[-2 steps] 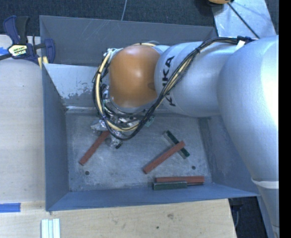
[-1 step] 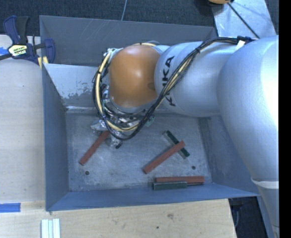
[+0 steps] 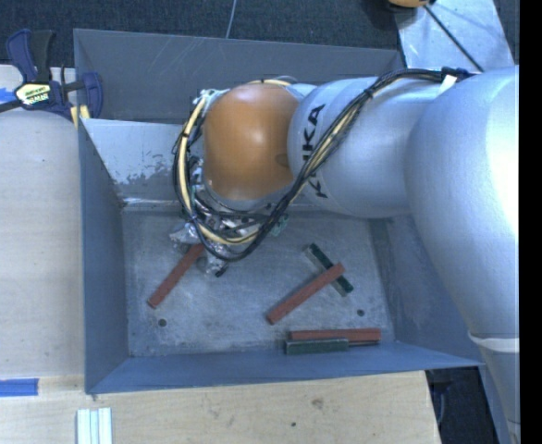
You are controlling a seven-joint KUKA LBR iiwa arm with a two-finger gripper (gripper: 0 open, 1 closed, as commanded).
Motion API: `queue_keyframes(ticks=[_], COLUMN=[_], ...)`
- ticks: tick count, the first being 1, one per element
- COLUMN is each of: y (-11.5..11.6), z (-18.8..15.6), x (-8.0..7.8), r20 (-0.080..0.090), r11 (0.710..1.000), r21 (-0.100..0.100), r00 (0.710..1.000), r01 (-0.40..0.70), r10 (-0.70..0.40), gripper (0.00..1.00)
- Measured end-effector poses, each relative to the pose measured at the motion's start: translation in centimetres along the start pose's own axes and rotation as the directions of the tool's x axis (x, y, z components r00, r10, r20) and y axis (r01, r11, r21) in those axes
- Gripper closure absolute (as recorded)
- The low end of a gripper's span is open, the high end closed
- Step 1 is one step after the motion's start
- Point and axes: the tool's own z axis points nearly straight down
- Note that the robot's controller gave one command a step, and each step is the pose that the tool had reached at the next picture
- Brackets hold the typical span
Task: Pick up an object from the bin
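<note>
My gripper (image 3: 203, 240) hangs low over the left-middle of the bin floor, mostly hidden under the arm's orange cover and cable loops. A reddish-brown flat stick (image 3: 173, 279) lies slanted on the floor, and its upper end runs right up under the gripper. Whether the gripper touches that end is hidden.
To the right, a second brown stick (image 3: 304, 295) lies across a dark green stick (image 3: 331, 269). Along the front wall a brown stick (image 3: 340, 336) and a dark green one (image 3: 317, 346) lie side by side. The thick arm covers the bin's right side and back.
</note>
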Motion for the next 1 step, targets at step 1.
queue_keyframes(ticks=[1], y=[-0.02], z=[-0.15], x=[-0.01], r20=[0.000], r11=[1.000], r21=[0.000], r00=[1.000], r01=[-0.001], r10=[0.001], gripper=[1.00])
